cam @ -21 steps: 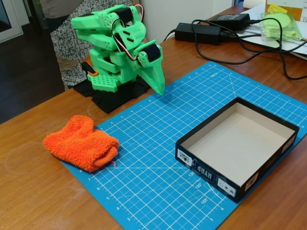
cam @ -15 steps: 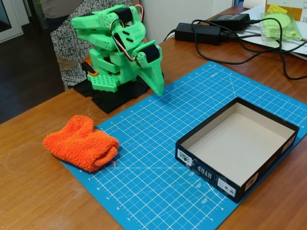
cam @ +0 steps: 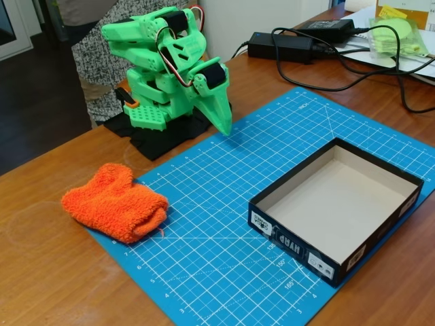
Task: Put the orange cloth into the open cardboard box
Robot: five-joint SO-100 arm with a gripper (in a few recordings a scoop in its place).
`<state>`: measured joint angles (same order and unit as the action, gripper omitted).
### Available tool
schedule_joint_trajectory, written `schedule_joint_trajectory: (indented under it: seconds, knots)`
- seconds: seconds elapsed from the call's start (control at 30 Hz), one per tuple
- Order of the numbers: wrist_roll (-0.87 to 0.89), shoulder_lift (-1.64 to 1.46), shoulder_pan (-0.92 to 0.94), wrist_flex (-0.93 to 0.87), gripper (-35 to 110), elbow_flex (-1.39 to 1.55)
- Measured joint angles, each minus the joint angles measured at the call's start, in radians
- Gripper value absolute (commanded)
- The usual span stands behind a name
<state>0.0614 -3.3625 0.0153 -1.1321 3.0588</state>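
On the box [cam: 319,234], we see small white labels along the black front wall; one seems to read "HAND", upside down, the rest too small to read. The blue cutting mat [cam: 224,197] carries printed grid numbers and angle marks. One orange cloth [cam: 114,202], fluffy and lumpy, lies at the mat's left edge, partly on the tabletop [cam: 47,272], well apart from the box. The green arm's fingers [cam: 224,122] point down, pressed together, holding nothing.
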Motion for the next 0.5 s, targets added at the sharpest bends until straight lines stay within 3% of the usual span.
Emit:
schedule_joint_trajectory:
  seconds: [0.5]
  knots:
    - [0.005, 0.000, 0.002, 0.000, 0, 0.000]
